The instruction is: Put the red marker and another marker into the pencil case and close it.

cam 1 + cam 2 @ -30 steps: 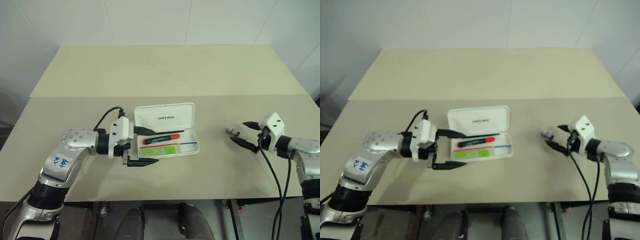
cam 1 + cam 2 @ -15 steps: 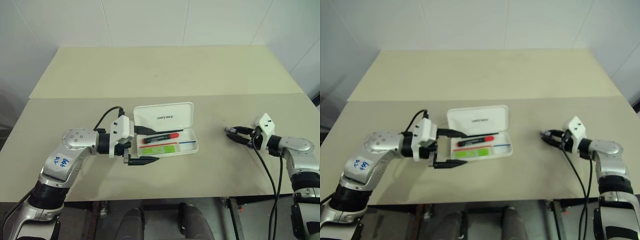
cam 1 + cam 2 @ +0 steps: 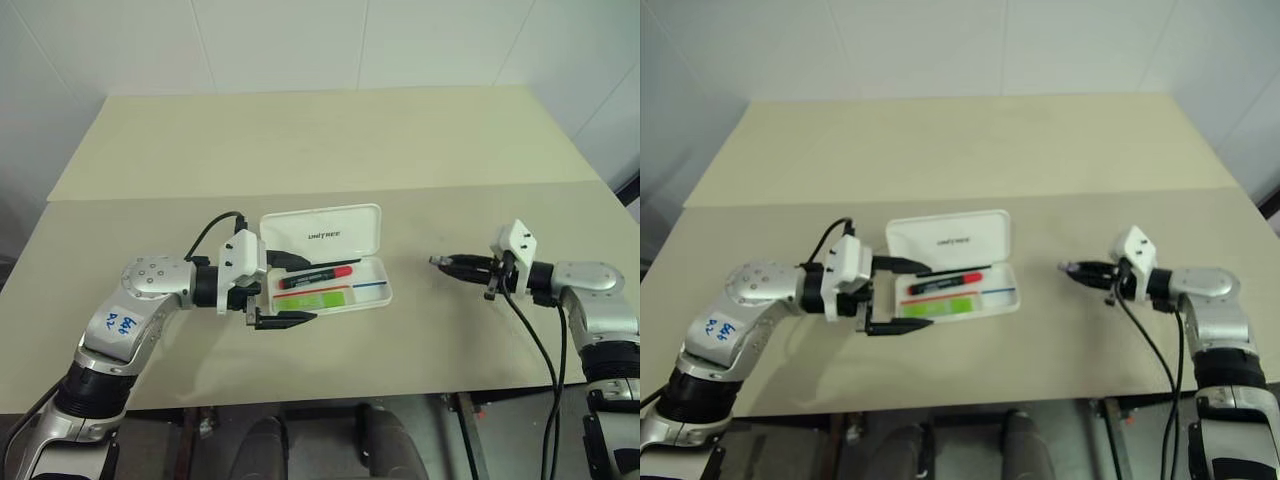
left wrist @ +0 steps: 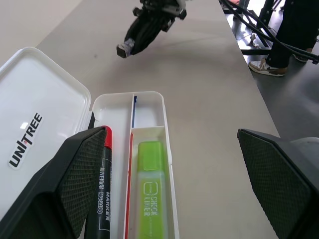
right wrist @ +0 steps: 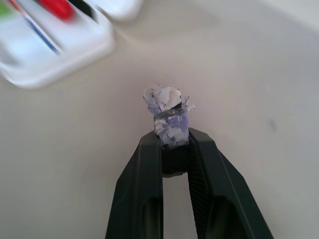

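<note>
White plastic, the pencil case [image 3: 330,268] lies lid-up at the table's [image 3: 300,140] centre; the red marker [image 3: 318,277] and the lime-green highlighter [image 3: 316,298] already rest in its tray, so we judge one more item's placing and the closing remain. Our left gripper [image 3: 286,292], fingers spread wide, straddles the case's nine o'clock end, likely to steady it. Our right gripper [image 5: 175,144] at three o'clock, well apart, is holding a small grey tattered object [image 5: 169,112]. Bare tabletop surrounds the case; its six o'clock rim sits nearer the table's front edge.
</note>
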Tool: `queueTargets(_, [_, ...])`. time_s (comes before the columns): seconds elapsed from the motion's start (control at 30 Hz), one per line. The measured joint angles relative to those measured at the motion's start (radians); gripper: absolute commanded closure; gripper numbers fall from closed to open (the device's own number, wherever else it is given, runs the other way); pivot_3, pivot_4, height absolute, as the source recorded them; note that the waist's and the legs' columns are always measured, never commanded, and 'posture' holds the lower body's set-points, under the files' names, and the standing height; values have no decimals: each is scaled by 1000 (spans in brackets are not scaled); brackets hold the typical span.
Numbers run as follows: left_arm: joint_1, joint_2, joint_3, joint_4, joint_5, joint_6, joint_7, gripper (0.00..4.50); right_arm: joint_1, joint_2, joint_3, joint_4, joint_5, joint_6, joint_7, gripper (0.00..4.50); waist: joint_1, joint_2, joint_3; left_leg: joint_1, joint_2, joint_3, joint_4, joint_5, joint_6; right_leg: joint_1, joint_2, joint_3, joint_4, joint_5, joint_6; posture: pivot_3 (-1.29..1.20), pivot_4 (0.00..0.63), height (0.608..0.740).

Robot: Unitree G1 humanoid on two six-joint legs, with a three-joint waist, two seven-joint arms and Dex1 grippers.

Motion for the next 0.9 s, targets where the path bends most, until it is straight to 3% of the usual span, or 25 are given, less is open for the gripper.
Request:
queueTargets(0.13, [30,25,6,-6,0,0,-4,0,7,24,61,-182,43,98,32,4162,3,0,0,0,3,0,0,-1,-1,0,4,2,-1,-7,-14,0,150,740])
queueTargets(0.3, [59,30,22,-17,-1,-1,-9,0,4,91,175,-305,68,163,65,4162,3,0,0,-1,4,0,0,-2,-3,-1,6,3,-1,-8,-15,0,150,740])
queueTargets(0.53, [76,35,35,-43,-1,-1,-5,0,-65,137,248,-192,33,113,103,4162,4,-1,0,-1,4,1,1,-2,-3,-1,6,3,-1,-8,-16,0,150,740])
queueTargets(0.9, [100,38,62,-80,-1,4,13,0,-130,157,254,-36,-10,22,161,4162,2,-1,0,-1,6,1,0,-2,-3,-3,7,3,0,-8,-15,0,150,740])
